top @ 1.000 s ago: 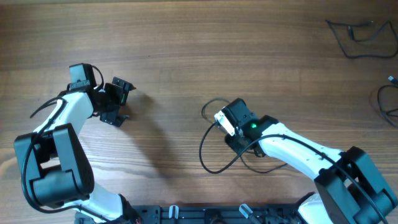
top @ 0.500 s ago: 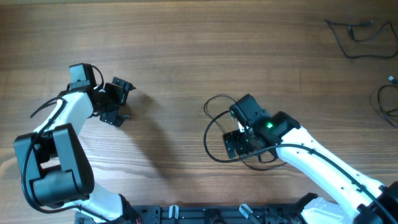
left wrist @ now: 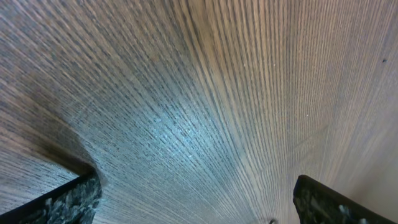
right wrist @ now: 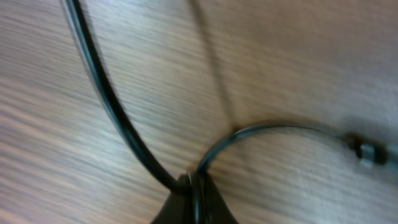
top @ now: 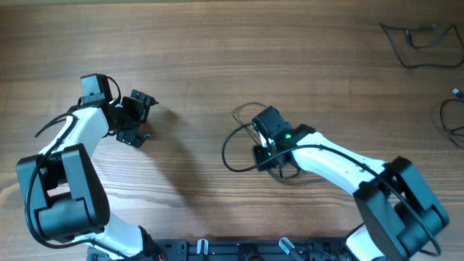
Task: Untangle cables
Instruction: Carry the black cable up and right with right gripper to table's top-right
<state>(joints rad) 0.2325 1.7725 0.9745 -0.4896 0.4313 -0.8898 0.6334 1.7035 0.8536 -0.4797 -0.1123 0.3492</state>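
Note:
A thin black cable (top: pixel 230 148) loops on the wooden table at centre, running from under my right gripper (top: pixel 262 147). In the right wrist view my right gripper (right wrist: pixel 194 186) is shut on this cable (right wrist: pixel 115 115), which leaves the fingertips in two strands; a small plug end (right wrist: pixel 368 152) lies at the right. More thin black cables lie at the far right: one bunch (top: pixel 420 40) at the top corner, another (top: pixel 453 119) at the edge. My left gripper (top: pixel 138 119) is open and empty at the left, fingers (left wrist: pixel 193 199) wide over bare wood.
The wooden table (top: pixel 217 58) spans the view. The black arm bases (top: pixel 239 250) sit along the front edge.
My right gripper has moved left with the cable in it. The cable loop has shifted left and changed shape. The left arm has not moved.

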